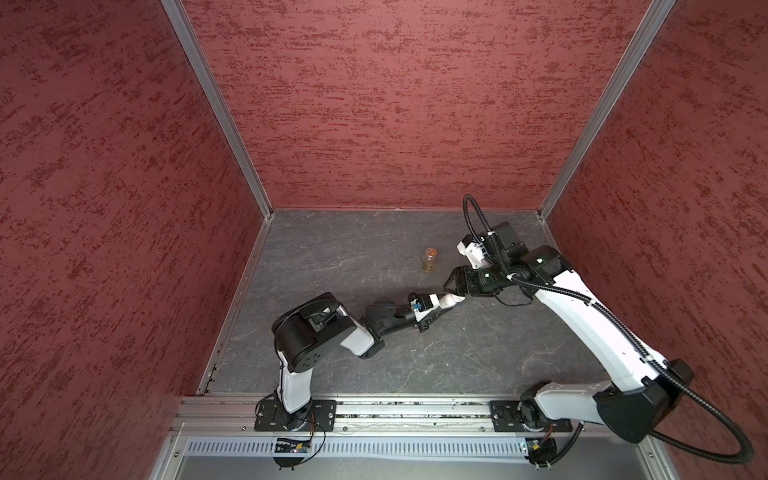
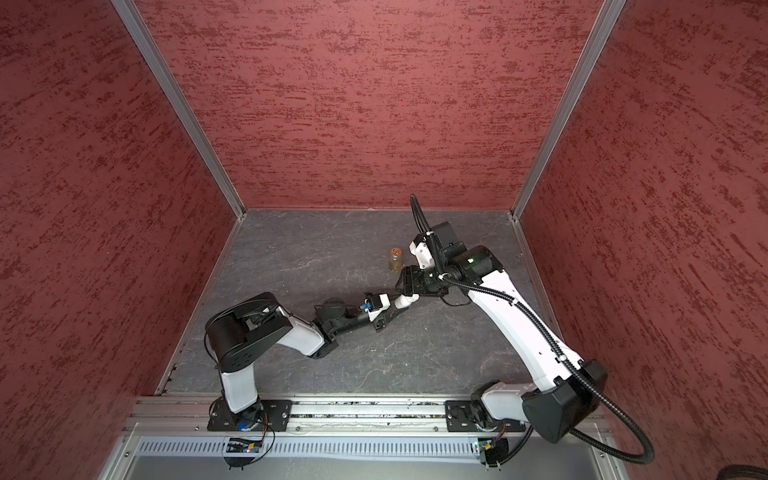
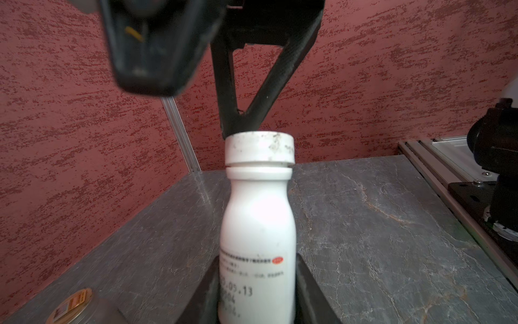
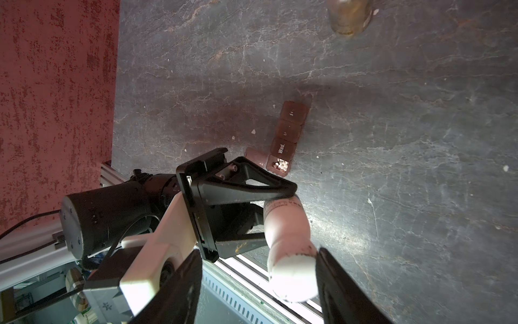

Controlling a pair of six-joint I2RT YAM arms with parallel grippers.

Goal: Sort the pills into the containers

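The left gripper (image 3: 256, 262) is clamped on the lower body of the white bottle (image 3: 258, 218), one finger pressed to each side. Its fingers, all but the tips, run off the edge of the left wrist view, as does the bottle's base. The print on the label is mostly too blurred to read.

The right gripper (image 4: 260, 252) stands with its jaws apart around the bottle's cap (image 3: 259, 147). In the right wrist view one finger lies against the cap, and a clear gap is left on the other side. From the left wrist, one of those fingers is a dark blur close to the lens.

The containers (image 4: 288, 134) lie on the table (image 4: 420, 140) near the held bottle, on the way to the amber bottle (image 1: 430, 259). They form a dark-brown strip. The end compartment is open, with its lid folded out and small white pills (image 4: 281, 165) inside. The next lid reads "Wed."; the other marks are too soft to read. In both top views the arms cover that spot and the strip cannot be made out.

The amber bottle stands upright, well apart from the strip, and both wrist views cut it off. White specks dot the table, too small to identify.
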